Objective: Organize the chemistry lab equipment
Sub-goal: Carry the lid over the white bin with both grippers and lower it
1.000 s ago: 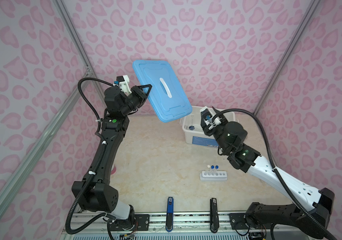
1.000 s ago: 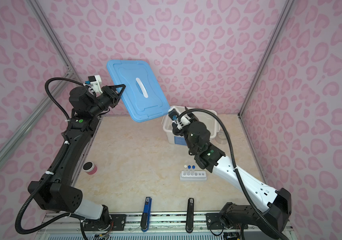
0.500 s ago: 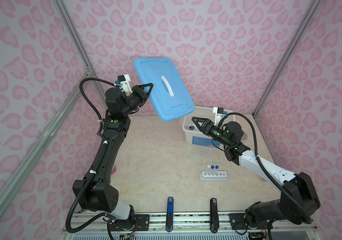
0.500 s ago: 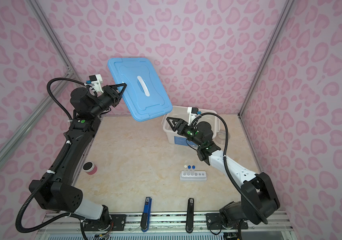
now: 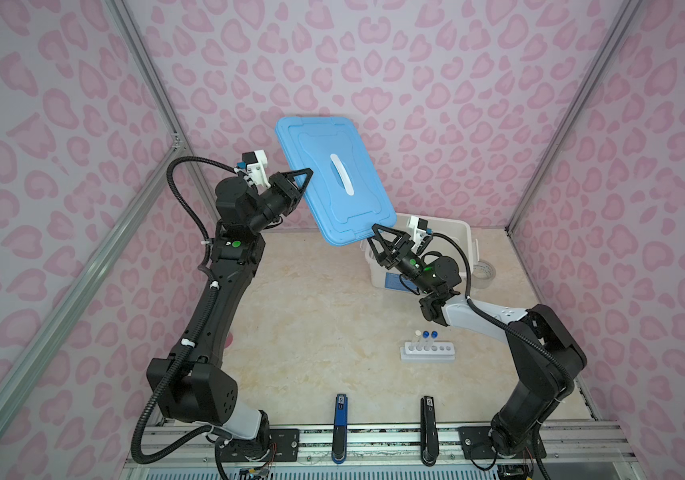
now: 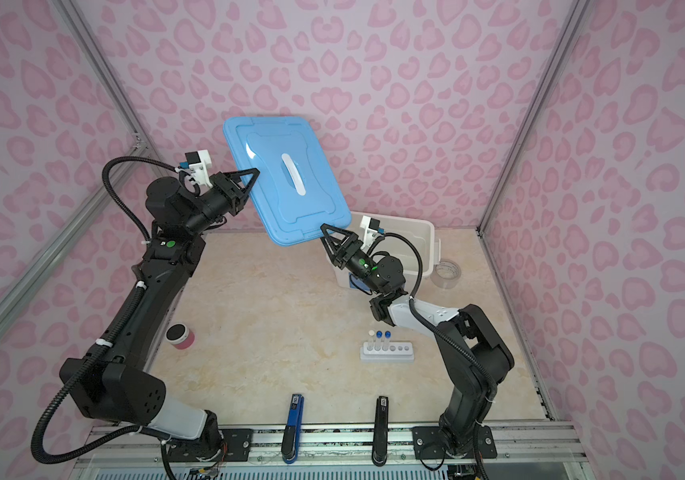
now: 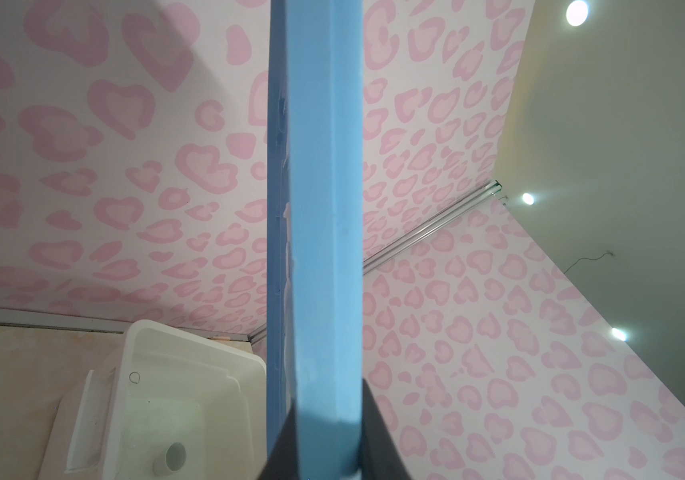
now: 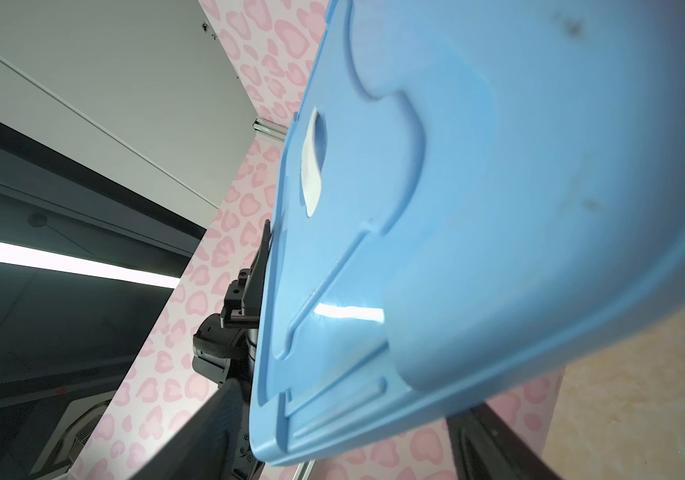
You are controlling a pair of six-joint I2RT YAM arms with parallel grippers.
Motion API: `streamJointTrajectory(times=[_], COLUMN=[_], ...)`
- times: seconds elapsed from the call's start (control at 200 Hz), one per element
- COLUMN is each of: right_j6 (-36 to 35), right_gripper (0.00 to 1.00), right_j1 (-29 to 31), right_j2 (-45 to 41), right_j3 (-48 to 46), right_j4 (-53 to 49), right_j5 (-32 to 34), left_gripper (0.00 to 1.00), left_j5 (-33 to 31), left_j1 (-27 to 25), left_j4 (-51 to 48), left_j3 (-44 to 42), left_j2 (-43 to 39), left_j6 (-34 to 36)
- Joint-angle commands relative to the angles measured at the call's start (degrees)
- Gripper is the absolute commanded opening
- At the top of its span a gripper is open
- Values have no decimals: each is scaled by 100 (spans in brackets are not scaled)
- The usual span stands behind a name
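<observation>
left gripper: pinching long side of blue lid, lid edge clamped between the two dark fingers in left wrist view
lid: held up in the air, tilted, top face with white handle toward the top views, low corner over front of bin
right gripper: jaws spread wide, at low corner of lid; right wrist view shows lid corner between the fingers; contact cannot tell
bin: white, uncovered, at back right of table
cup: small, white, lying inside bin, seen in left wrist view only
rack: white, six holes, on table in front of bin, well apart from both grippers
tubes: three, upright in rack's left holes, one white cap, two blue caps; other three holes bare
tape: clear roll, on table just right of bin
jar: pink, black lid, on table beside left arm
</observation>
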Motion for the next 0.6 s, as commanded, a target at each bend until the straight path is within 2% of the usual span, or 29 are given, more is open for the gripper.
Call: streamJointTrajectory(times=[0.0,0.12,0.39,0.595], right_j6=[281,278,234,225], right_gripper=[74,71,46,34], right_j1=[47,80,88,56], right_j2=[183,259,190,154], right_j3=[104,186,29,-43], right_j4=[747,809,831,798], right_j5=[133,205,513,728], left_gripper=[4,4,4,4], left_j5=[72,28,6,10], left_j1=[0,-25,-77,-100], left_j4=[427,461,559,578], left_j3=[-16,-164,-367,-502], left_j2=[-48,-115,-103,-129], left_j6=[28,37,24,67])
